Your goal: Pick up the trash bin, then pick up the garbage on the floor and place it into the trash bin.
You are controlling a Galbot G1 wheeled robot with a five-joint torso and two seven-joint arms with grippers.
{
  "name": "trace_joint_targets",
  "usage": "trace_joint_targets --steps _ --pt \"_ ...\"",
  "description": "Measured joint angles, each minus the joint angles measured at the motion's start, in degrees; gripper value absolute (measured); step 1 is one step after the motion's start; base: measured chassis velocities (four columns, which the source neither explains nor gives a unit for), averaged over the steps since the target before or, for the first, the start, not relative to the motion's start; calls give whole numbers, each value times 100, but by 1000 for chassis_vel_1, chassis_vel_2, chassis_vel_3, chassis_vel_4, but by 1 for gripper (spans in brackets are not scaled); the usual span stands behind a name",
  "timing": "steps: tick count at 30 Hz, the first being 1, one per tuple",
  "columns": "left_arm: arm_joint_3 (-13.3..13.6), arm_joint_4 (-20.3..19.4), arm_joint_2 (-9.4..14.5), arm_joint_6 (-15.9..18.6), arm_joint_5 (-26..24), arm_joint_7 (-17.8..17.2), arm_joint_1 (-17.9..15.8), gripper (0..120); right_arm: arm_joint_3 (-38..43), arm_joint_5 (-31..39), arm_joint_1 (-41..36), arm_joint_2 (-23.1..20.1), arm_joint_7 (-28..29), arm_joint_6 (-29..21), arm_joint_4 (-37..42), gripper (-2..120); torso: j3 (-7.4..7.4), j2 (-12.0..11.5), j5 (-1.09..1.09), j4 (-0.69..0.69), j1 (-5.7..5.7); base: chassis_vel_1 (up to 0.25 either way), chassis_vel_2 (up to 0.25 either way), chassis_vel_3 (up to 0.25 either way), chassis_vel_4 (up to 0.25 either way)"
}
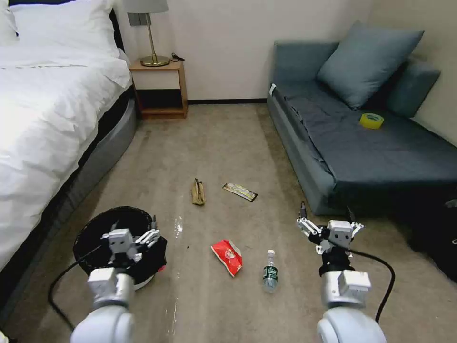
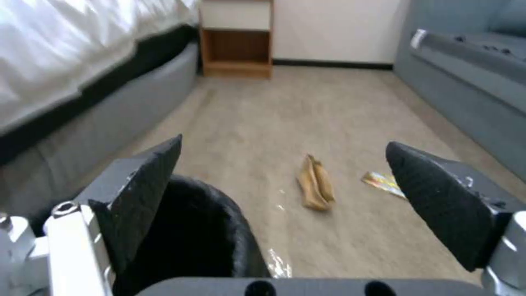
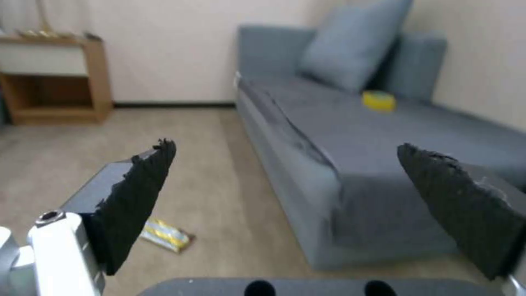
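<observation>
1. Our left gripper (image 1: 134, 234) is over the trash bin (image 1: 95, 233) w/ jaws spread wide, holding nothing.
2. Our right gripper (image 1: 326, 220) hangs wide open near the sofa (image 1: 381, 152).
3. Floor between: paper bag (image 1: 198, 191), wrapper (image 1: 240, 192), red packet (image 1: 228, 257), bottle (image 1: 270, 272).

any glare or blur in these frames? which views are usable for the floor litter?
Head view: sharp; the white bed is nearly blown out, glare streaks on the floor by the trash bin; red snack packet and bottle clear. Left wrist view: soft, tan paper bag still legible. Right wrist view: blurry, yellow tape roll smeared.
</observation>
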Motion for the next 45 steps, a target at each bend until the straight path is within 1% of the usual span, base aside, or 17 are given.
trace_joint_targets --steps 1,2,3,5,7,10,11,15,16,19,20,22,24,30,35,42,45 --pt "-93 -73 120 48 -59 -9 4 100 58 141 19 -72 25 -35 10 100 0 0 4 1 0 0 0 0 0" --pt "-165 -133 252 104 -175 -29 34 100 70 227 5 -142 59 -41 25 100 0 0 -3 2 0 0 0 0 0" --pt "-165 -133 252 104 -175 -29 34 100 70 227 5 -142 59 -41 25 100 0 0 -3 2 0 0 0 0 0" --pt "-245 -263 460 197 -413 -103 100 100 89 320 -30 -232 109 -41 54 100 0 0 1 1 0 0 0 0 0" --pt "-281 -291 534 214 -464 -132 125 100 115 363 -35 -271 124 -41 70 100 0 0 -1 1 0 0 0 0 0" --pt "-518 -344 761 374 -729 -341 150 100 208 474 -40 -402 156 -41 97 100 0 0 -3 1 0 0 0 0 0" --pt "-518 -344 761 374 -729 -341 150 100 208 474 -40 -402 156 -41 97 100 0 0 -3 1 0 0 0 0 0" --pt "-1167 -326 1085 1071 -1492 -774 17 100 244 542 9 -486 188 -35 84 100 0 0 -3 2 0 0 0 0 0" --pt "-1167 -326 1085 1071 -1492 -774 17 100 244 542 9 -486 188 -35 84 100 0 0 -3 2 0 0 0 0 0" --pt "-1679 56 1496 1928 -2436 -1267 -262 100 197 546 82 -508 190 -34 45 100 0 0 -3 1 0 0 0 0 0" --pt "-1679 56 1496 1928 -2436 -1267 -262 100 197 546 82 -508 190 -34 45 100 0 0 -3 1 0 0 0 0 0" --pt "-1841 353 1763 2214 -2856 -1466 -396 100 181 554 124 -532 190 -38 32 100 0 0 -5 2 0 0 0 0 0" --pt "-1864 623 2021 2422 -3253 -1664 -515 100 176 574 170 -564 188 -49 24 100 0 0 -3 1 0 0 0 0 0" --pt "-1703 1120 2279 2797 -3782 -2059 -908 100 177 601 247 -609 186 -55 0 100 0 0 -2 1 0 0 0 0 0" --pt "-1521 1440 2359 2848 -4010 -2334 -1157 100 209 622 286 -630 186 -51 -18 100 0 0 -2 1 0 0 0 0 0" --pt "-1354 1876 2373 2845 -4047 -2412 -1303 100 245 645 312 -650 197 -22 -58 100 0 0 -2 1 0 0 0 0 0" --pt "-1264 2184 2362 2830 -4054 -2430 -1354 100 247 648 347 -646 204 -11 -80 100 0 0 -2 1 0 0 0 0 0"
